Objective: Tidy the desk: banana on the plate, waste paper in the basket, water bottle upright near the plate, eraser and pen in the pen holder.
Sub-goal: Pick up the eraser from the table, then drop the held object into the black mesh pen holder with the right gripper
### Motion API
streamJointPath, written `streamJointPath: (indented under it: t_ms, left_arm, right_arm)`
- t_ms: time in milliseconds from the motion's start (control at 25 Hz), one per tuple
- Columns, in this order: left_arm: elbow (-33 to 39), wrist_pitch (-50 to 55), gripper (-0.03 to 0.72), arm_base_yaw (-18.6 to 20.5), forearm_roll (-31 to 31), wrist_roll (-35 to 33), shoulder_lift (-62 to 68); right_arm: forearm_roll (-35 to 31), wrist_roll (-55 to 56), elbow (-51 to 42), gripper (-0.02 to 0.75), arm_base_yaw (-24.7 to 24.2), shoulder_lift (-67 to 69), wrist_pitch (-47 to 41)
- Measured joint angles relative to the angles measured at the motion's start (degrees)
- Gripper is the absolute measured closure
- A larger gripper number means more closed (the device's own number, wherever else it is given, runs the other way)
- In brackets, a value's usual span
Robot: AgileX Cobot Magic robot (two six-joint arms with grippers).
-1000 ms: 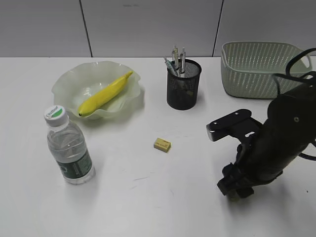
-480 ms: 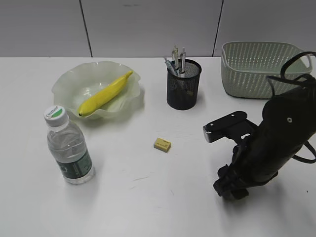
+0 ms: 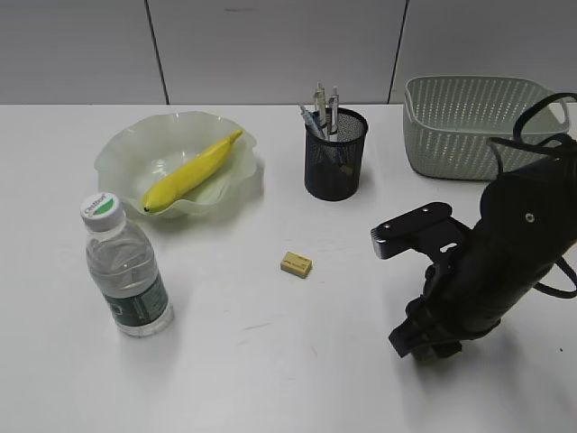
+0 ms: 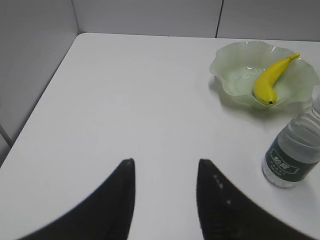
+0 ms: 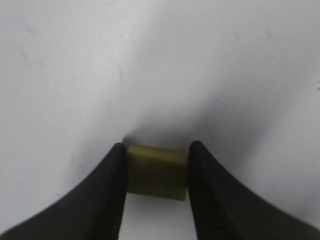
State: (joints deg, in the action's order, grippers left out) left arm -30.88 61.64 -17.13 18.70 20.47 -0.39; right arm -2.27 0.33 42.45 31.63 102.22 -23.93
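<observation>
My right gripper [image 5: 157, 146] is shut on a small olive-yellow eraser [image 5: 157, 172] right at the table surface; in the exterior view it [image 3: 424, 346] is at the front right, with a sliver of the eraser showing under it. A second yellow eraser [image 3: 296, 263] lies in the middle of the table. The banana [image 3: 192, 171] lies on the pale green plate [image 3: 122, 149]. The water bottle [image 3: 126, 269] stands upright at the front left. The black mesh pen holder [image 3: 335, 158] holds several pens. My left gripper [image 4: 165, 162] is open and empty over bare table. No waste paper shows.
The green basket [image 3: 478, 126] stands at the back right, behind the right arm. In the left wrist view the plate [image 4: 227, 75], banana [image 4: 272, 82] and bottle [image 4: 292, 155] are to the right. The table's left edge [image 4: 45, 100] meets a grey wall.
The right arm has shifted slightly to the left and stayed low at the table, with the eraser between its fingers. Nothing else has moved.
</observation>
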Motion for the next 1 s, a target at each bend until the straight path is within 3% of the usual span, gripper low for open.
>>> streamJointPath:
  t_ms: [160,280,520,760,920,1000]
  left_arm:
    - [0.0,0.0,0.391,0.0,0.0,0.0,0.0]
    - [0.0,0.0,0.399,0.0,0.0,0.0,0.0]
    - [0.0,0.0,0.4,0.0,0.0,0.0,0.0]
    - [0.0,0.0,0.403,0.0,0.0,0.0,0.0]
    - [0.0,0.0,0.423,0.0,0.0,0.0,0.0]
    - [0.0,0.0,0.428,0.0,0.0,0.0,0.0]
  right_arm:
    - [0.1,0.0,2.8,0.44,0.0,-0.7,0.0]
    - [2.3,0.0,10.1,0.441,0.0,-1.2,0.1]
    - [5.6,0.2,35.9,0.441,-4.1,5.8,-1.1]
    - [5.0,0.3,59.0,0.441,-6.1,19.5,-11.0]
    - [3.3,0.3,64.9,0.44,-6.0,25.4,-15.9]
    - [3.0,0.3,65.3,0.365,-6.0,26.5,-17.6]
